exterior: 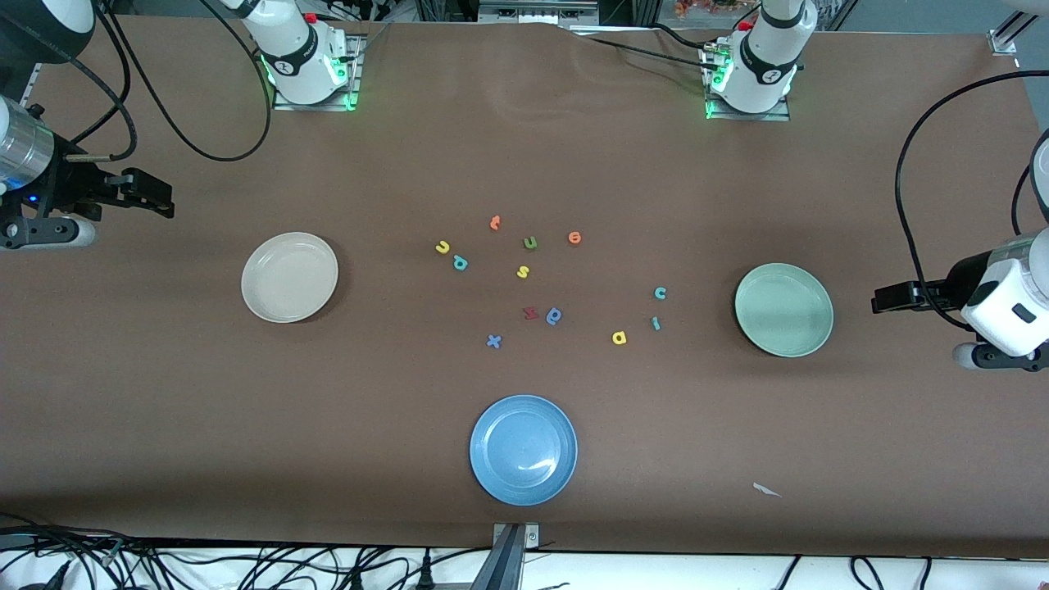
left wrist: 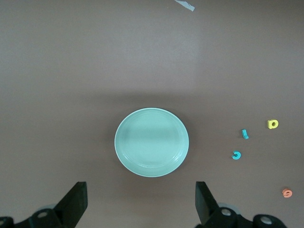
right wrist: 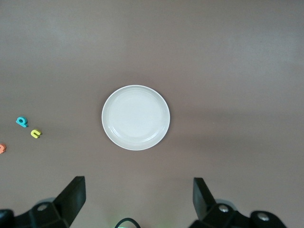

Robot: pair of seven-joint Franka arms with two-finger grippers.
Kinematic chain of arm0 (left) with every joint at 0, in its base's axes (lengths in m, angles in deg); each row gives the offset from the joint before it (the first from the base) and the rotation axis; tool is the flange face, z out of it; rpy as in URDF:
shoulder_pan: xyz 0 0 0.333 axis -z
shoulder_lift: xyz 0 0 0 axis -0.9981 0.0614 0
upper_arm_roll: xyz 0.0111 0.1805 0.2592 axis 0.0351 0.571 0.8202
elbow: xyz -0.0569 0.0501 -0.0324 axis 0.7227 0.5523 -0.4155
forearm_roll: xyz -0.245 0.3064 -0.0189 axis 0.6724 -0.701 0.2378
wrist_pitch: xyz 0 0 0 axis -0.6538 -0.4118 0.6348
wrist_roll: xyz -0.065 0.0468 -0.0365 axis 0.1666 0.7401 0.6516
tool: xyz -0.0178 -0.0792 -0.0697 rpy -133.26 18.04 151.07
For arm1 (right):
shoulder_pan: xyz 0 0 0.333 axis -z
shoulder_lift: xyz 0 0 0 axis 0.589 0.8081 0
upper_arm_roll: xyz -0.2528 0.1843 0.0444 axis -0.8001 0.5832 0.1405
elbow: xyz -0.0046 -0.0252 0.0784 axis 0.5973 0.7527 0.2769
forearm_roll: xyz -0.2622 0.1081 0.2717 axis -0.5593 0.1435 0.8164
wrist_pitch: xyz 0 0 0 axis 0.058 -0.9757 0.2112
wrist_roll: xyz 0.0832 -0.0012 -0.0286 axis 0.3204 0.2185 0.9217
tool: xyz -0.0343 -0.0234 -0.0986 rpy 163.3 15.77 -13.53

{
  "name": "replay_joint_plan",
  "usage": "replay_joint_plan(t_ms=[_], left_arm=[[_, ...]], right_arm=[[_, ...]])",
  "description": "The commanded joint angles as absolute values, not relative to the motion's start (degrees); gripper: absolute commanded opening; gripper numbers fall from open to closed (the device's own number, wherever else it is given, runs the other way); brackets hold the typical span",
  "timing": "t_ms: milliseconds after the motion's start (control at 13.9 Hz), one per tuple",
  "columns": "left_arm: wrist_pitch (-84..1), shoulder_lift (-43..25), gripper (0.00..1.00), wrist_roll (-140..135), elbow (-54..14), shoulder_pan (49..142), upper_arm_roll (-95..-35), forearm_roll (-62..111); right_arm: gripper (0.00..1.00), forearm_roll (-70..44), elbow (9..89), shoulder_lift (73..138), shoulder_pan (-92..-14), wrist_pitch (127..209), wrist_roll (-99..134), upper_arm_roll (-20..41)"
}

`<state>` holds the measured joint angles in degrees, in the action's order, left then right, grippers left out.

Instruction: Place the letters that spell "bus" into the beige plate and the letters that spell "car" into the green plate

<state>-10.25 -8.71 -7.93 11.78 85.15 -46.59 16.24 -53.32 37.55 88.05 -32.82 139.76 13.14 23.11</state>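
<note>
We see both claws spread wide and empty: left claw (left wrist: 140,202) over the desk (exterior: 205,410) by the green plate (exterior: 783,309), right claw (right wrist: 137,199) by the beige plate (exterior: 289,277). Three plates, twelve letters. Teal c (exterior: 660,292), r (exterior: 655,323), yellow a (exterior: 619,337) lie near green; yellow u (exterior: 442,247), teal b (exterior: 460,263), stem slanting, yellow s (exterior: 523,272) mid-desk.
</note>
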Motion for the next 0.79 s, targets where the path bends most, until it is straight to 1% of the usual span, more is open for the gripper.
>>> replay_joint_plan(t_ms=[0,721], left_arm=[[-10.7,-9.1,1.00,-8.9,11.3,85.3,-46.3,17.2],[-10.7,-9.0,1.00,-8.5,11.2,85.3,-46.3,17.8]], right_arm=[[1.00,-52.1,37.1,87.2,-32.7,138.6,12.0,23.1],[1.00,-51.7,36.4,87.5,-32.7,138.5,12.0,23.1]])
